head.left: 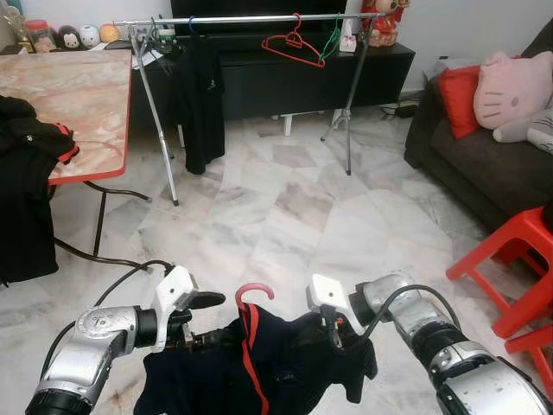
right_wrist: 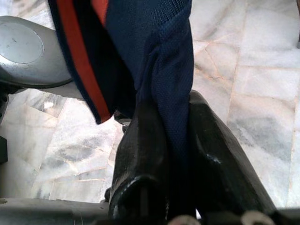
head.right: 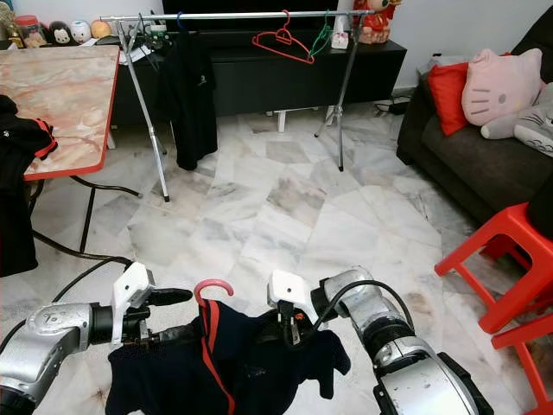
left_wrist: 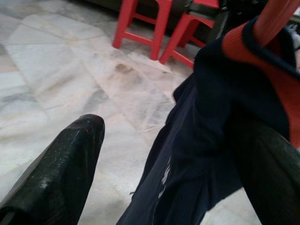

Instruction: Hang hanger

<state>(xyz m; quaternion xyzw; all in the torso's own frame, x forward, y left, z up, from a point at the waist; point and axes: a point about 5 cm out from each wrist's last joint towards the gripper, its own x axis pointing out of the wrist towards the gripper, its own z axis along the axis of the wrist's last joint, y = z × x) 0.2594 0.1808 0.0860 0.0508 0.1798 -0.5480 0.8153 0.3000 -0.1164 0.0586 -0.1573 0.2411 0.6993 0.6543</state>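
A navy shirt with red trim hangs on a hanger whose red hook sticks up from the collar, low in front of me. My right gripper is shut on the shirt's shoulder; its wrist view shows the cloth pinched between the fingers. My left gripper is at the other shoulder with its jaws apart: one finger lies free above and the other finger sits under the cloth. The clothes rail stands across the room, some way off.
On the rail hang a black garment, a red hanger and a green hanger. A marble-topped table with black clothes is at the left. Red stools and a sofa stand at the right.
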